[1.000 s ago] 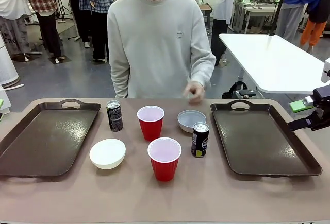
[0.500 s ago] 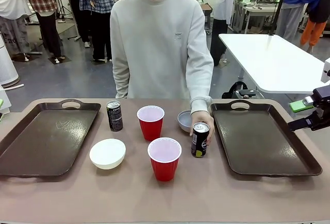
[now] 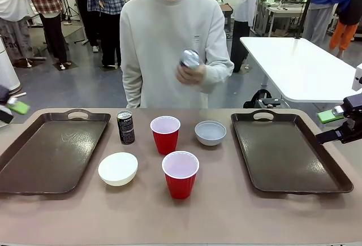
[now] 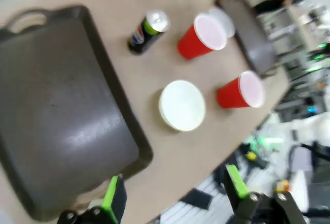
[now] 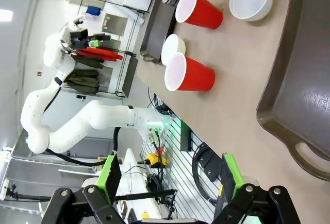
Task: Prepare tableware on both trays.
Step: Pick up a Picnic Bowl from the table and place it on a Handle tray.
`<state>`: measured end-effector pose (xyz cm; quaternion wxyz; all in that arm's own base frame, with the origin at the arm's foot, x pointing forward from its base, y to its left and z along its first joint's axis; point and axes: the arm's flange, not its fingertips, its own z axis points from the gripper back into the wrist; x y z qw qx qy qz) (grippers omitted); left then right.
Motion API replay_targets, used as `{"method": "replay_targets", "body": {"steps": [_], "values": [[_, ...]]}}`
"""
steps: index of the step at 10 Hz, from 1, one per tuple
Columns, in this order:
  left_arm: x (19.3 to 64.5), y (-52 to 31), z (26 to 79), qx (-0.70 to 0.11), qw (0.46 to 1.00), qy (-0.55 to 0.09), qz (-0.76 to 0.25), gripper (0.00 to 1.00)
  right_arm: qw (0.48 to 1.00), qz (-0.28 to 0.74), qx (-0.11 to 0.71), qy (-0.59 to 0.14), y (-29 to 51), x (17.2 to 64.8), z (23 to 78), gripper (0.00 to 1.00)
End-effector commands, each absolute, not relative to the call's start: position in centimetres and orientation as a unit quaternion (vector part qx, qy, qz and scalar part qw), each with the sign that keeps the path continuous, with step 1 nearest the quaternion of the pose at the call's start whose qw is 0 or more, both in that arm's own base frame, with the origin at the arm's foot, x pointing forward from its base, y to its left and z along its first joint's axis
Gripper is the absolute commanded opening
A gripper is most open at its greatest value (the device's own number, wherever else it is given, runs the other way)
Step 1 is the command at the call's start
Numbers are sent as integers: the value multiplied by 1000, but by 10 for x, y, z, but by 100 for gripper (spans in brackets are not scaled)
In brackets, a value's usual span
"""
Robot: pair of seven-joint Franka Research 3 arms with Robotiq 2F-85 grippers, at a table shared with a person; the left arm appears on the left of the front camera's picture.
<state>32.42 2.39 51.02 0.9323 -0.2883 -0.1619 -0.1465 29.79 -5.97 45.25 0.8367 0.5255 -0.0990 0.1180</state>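
Two trays bracket the bench (image 3: 237, 215): the left tray (image 3: 51, 152) and the right tray (image 3: 291, 155) lie at either end, handles toward the person, and neither carries anything yet. The tableware stands between them, probably so that either arm can reach it. One can (image 3: 125, 127) is just beside the left tray, with the far cup (image 3: 165, 134), near cup (image 3: 180, 174), white bowl (image 3: 117, 168) and grey bowl (image 3: 210, 133), all upright and apart from one another. The person's hand (image 3: 195, 75) holds the second can (image 3: 189, 59) at chest height, off the bench, perhaps to place it or offer it; I cannot tell which.

The left pincer (image 4: 174, 195) hangs released, high by the left tray. The right pincer (image 5: 169, 177) is likewise spread wide, grasping nothing, out past the right tray's outer rim.

The bench top is smooth, matte tan-brown. Behind it are a grey floor, a white table (image 3: 300, 65) to the right, and people standing farther back.
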Motion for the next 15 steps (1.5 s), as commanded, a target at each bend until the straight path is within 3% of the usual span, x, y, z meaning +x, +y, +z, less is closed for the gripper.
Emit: {"method": "replay_targets", "body": {"steps": [1,4,6,7,8,9,12,13,15], "values": [[350,-46,518,-170,967,-90,-167,100,835,120,528,-102,-62,298,451,100],[392,-134,480,-97,979,7,-180,100,835,120,528,-102,-62,298,451,100],[401,-175,430,-41,985,13,-165,100,835,120,528,-102,-62,298,451,100],[404,-180,416,-53,985,11,-165,100,835,120,528,-102,-62,298,451,100],[400,-172,423,-137,971,7,-197,100,835,120,528,-102,-62,298,451,100],[395,-178,414,-58,983,19,-174,100,835,120,528,-102,-62,298,451,100],[401,-179,407,-75,981,18,-179,100,835,120,528,-102,-62,298,451,100],[400,-189,395,-95,978,9,-187,100,835,120,528,-102,-62,298,451,100],[391,-208,371,-59,982,-39,-174,100,835,120,528,-102,-62,298,451,100]]}}
